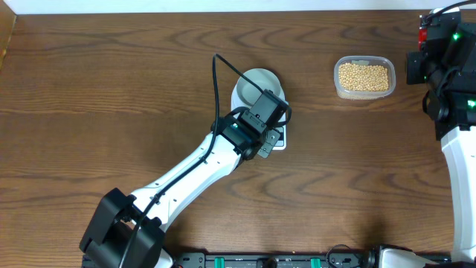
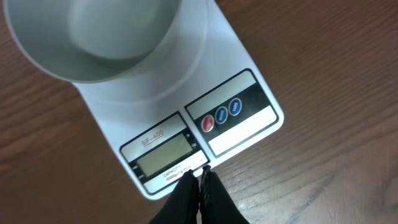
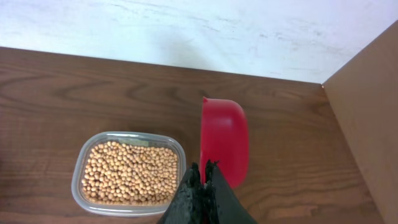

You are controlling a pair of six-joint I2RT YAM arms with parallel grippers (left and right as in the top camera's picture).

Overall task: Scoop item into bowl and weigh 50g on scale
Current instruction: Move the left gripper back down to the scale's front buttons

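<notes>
Left gripper (image 2: 200,177) pinched closed, empty, tips at the scale (image 2: 244,129) edge by its blank display. Bowl (image 2: 93,37) sits empty on it. Reads as the power-on/tare step. Beans (image 3: 130,173) in tub (image 3: 76,183); right gripper (image 3: 202,173) clamps the red scoop (image 3: 224,140) alongside. Next you'll need a dip into the beans.

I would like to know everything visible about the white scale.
The scale is a white, plastic-looking rectangle lying flat on the wooden table. Its front panel has a grey display with no readable digits and a dark strip with three round buttons, one red and two blue. The empty bowl stands on its platform. The shut left tool is at its front edge; contact cannot be told.
</notes>
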